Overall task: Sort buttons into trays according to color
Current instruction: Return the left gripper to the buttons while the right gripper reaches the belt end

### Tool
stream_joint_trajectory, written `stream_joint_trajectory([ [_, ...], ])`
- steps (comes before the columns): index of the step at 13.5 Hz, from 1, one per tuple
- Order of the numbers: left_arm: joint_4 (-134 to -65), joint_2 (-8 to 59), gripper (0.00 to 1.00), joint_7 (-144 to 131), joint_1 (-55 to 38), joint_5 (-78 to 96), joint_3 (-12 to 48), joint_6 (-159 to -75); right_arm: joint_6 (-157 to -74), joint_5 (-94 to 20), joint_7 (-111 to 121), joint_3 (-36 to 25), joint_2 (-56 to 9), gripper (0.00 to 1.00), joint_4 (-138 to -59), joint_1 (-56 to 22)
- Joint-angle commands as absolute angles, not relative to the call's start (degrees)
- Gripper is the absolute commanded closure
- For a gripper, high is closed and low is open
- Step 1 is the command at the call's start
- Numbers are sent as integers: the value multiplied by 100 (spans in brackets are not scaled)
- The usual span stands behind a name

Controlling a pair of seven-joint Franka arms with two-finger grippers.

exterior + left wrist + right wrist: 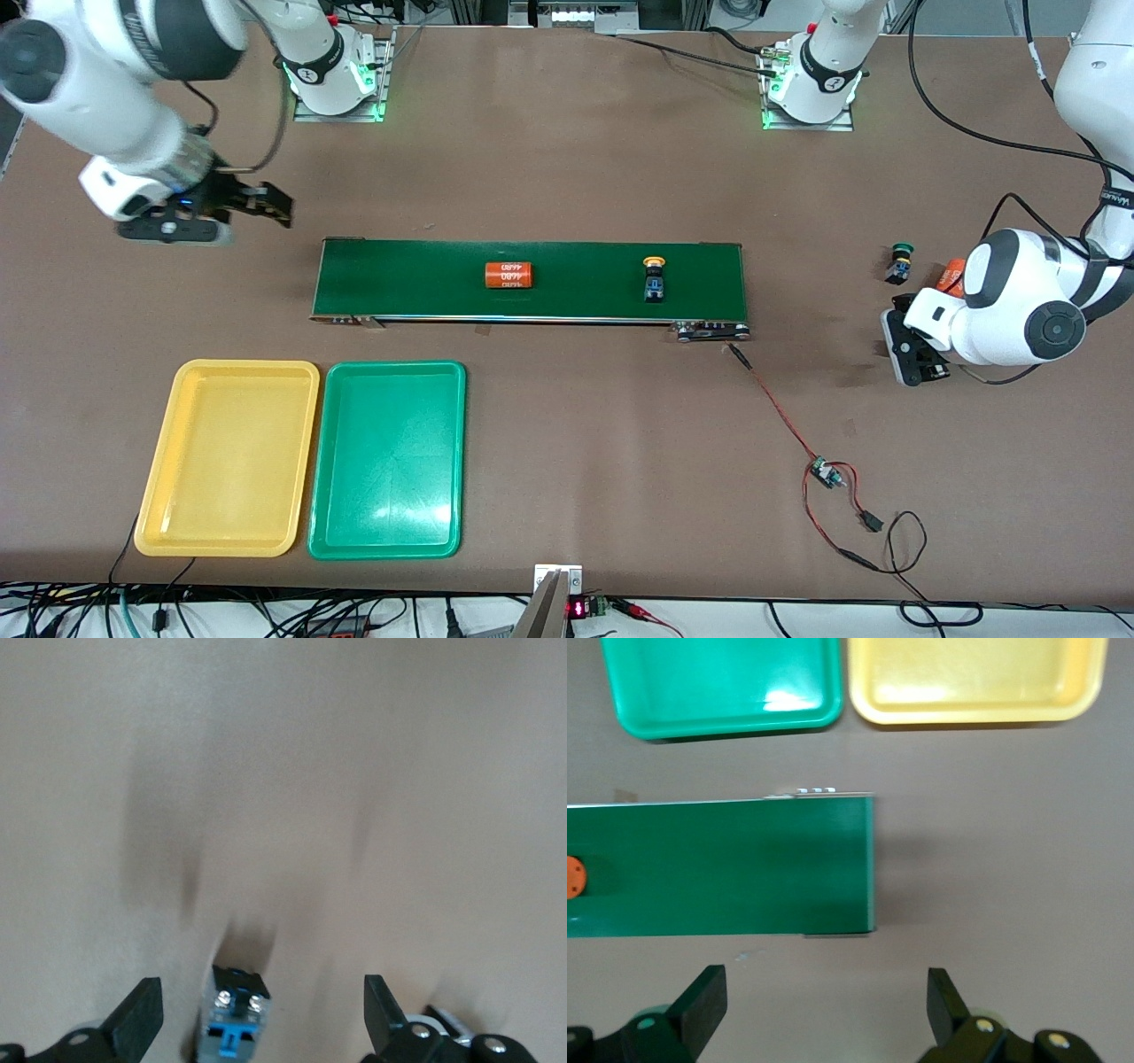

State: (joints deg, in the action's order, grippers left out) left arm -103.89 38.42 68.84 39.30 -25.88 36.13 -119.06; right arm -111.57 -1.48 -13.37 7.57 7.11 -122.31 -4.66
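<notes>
In the front view, a yellow-capped button [654, 280] is seen on the conveyor belt [399, 279], toward its left-arm end, with an orange cylinder [508, 275] at mid-belt. A green-capped button [900, 263] lies on the table [567, 159] near the left-arm edge, beside a second orange cylinder [953, 275]. The yellow tray [156, 518] and the green tray [447, 443] are set side by side near the table edge closest to the camera. The left gripper [917, 354] is held over the table near the green-capped button; the right gripper [266, 204] is held over the table off the belt's right-arm end.

In the left wrist view, fingers [142, 1014] are spread apart, with a button's dark body [235, 1014] between them, untouched.

In the right wrist view, fingers [704, 997] are parted over bare table beside the belt's end.
</notes>
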Motion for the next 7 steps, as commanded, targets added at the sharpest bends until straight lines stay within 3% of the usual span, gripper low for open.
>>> stream_joint_trajectory([
  [1,-10283,4148,0,7400,4139,-2716,3630,-12067,-11390,-62,-2010,1290,633,0,-12234,-448],
  [7,-10283,4227,0,7971,4166,-2716,3481,-12313,-12031,96,-3294,2038,388,0,-12138,-598],
])
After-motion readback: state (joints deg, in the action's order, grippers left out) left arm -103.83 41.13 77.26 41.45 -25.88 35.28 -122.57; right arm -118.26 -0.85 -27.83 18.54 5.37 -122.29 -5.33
